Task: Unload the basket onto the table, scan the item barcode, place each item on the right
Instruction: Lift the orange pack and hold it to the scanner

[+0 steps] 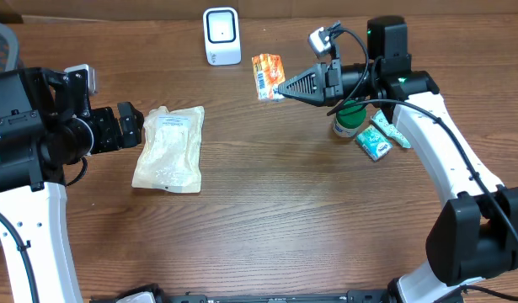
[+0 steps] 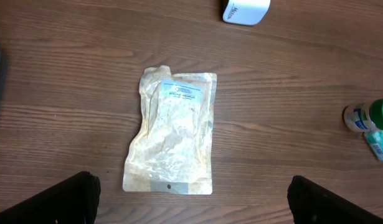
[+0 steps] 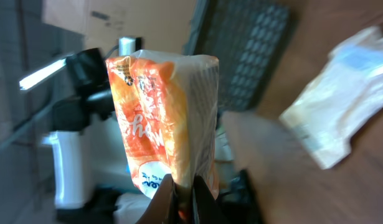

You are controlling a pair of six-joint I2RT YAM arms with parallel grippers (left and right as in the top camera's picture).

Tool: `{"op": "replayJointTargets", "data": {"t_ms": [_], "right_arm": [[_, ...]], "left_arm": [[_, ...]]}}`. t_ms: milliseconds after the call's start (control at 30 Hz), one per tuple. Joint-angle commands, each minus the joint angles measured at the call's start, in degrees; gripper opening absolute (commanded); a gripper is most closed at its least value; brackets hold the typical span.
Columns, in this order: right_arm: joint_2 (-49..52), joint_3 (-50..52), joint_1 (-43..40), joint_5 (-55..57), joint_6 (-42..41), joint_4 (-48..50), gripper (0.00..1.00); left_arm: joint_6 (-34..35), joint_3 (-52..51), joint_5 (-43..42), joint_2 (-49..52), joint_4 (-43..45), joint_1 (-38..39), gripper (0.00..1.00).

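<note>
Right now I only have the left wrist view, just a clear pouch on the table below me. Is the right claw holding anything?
Observer: Yes, the right claw is shut on an orange packet, pinching one edge, with the packet up off the table.
Operator: Where is it relative to the white scanner?
Observer: In the overhead view it sits just right of the scanner and nearer the robot, not in front of it.
Operator: Any barcode showing?
Observer: Yes, on its left side in the overhead view; the right wrist view shows only its orange printed face.

Even bright light, soft shadows; right wrist bkgd blurred.
</note>
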State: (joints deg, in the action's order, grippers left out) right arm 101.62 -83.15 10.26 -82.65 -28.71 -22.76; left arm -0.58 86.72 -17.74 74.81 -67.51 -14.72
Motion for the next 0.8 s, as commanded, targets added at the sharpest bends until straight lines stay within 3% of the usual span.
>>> {"op": "replayJointTargets", "data": {"t_ms": [0,200,500,633,767], "right_arm": [[0.3,-0.1,0.5,-7.3,-12.9,4.0,0.04],[0.3,-0.1,0.5,-6.8,-22.3,12.5,0.04],[0.3,-0.1,2.6,0.7,-16.2,14.2,0.04],[0.3,-0.1,4.3,9.5,-12.6,8.4,0.04],[0.3,-0.3,6.9,26.3,-5.2,-4.6,0.04]], "left_arm": [[-0.7,1.0,0.3,0.1,0.2,-0.3,1.00],[-0.7,1.0,0.3,0.1,0.2,-0.3,1.00],[-0.7,1.0,0.3,0.1,0.2,-0.3,1.00],[-0.7,1.0,0.3,0.1,0.2,-0.3,1.00],[-0.7,1.0,0.3,0.1,0.2,-0.3,0.99]]}}
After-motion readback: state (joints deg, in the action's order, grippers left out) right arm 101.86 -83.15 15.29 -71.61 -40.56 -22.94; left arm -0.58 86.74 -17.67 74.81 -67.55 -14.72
